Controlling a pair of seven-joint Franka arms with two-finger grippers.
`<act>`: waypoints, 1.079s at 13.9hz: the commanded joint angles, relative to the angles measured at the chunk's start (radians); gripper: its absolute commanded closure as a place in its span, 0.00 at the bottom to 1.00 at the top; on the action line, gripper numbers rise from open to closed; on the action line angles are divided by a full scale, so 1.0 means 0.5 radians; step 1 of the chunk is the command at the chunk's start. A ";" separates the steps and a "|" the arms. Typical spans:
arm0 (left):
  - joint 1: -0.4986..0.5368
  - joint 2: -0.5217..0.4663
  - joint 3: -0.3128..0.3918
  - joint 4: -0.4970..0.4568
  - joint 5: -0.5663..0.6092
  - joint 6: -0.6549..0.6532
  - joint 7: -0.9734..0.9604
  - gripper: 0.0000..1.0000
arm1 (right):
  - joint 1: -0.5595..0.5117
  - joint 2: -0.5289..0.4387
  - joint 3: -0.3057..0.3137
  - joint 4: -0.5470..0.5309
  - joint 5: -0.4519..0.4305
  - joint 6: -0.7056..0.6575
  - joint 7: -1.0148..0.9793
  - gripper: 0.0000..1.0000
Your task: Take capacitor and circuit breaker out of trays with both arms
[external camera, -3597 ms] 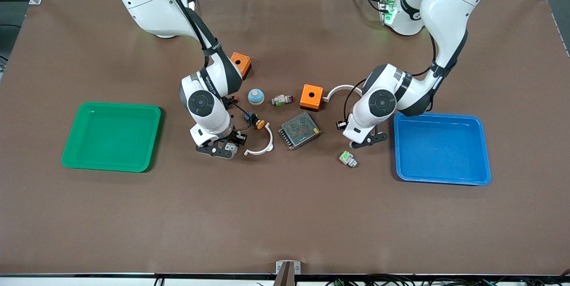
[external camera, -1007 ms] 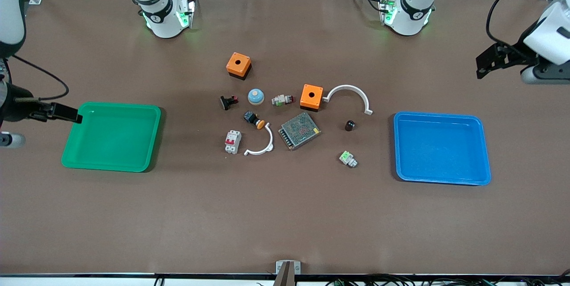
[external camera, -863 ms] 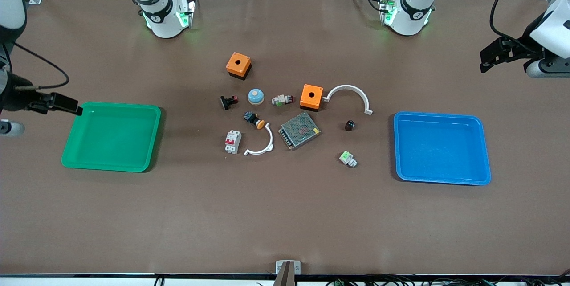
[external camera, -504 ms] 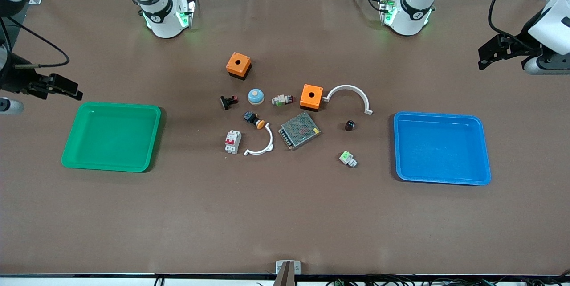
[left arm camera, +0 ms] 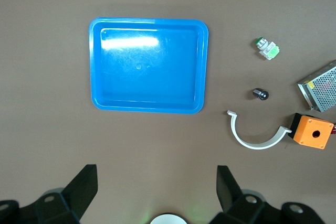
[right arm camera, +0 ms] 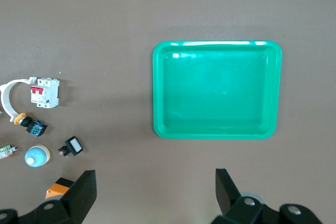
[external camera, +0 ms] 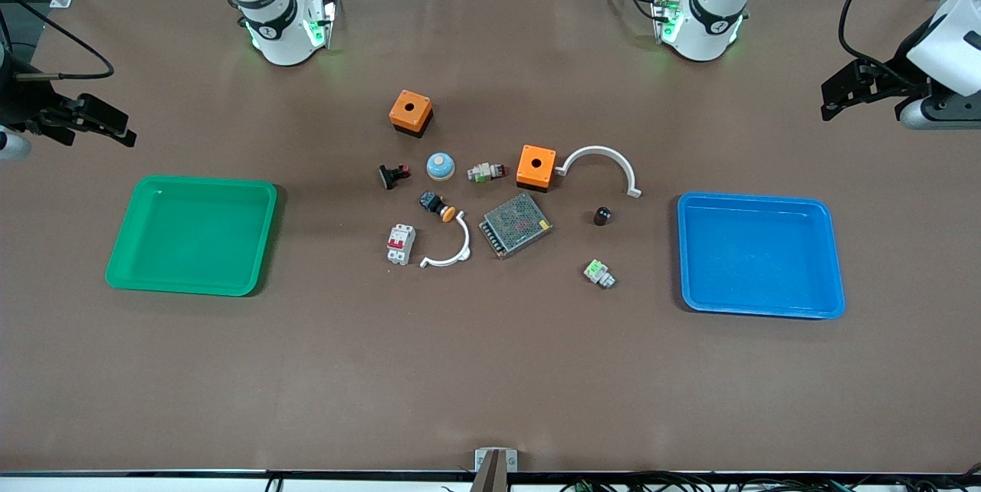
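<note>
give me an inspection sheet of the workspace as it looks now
surface: brown mat-covered table, flat, no spills seen.
job's things: capacitor on the mat between the white arc bracket and the blue tray; breaker on the mat beside the smaller white arc. Blue tray and green tray hold nothing.
clutter: two orange boxes, mesh power supply, blue dome, pushbutton with orange cap, green-and-white block, small parts near the dome.
grippers: left gripper open, over the left arm's end of the table; right gripper open, over the right arm's end; both hold nothing.
cables: cables run along both arms and by the bases.
surroundings: aluminium frame at the corners.
</note>
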 commanded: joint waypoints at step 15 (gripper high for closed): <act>0.001 -0.043 0.030 -0.002 -0.024 -0.004 0.024 0.00 | -0.008 -0.076 0.002 -0.075 -0.075 0.068 -0.088 0.00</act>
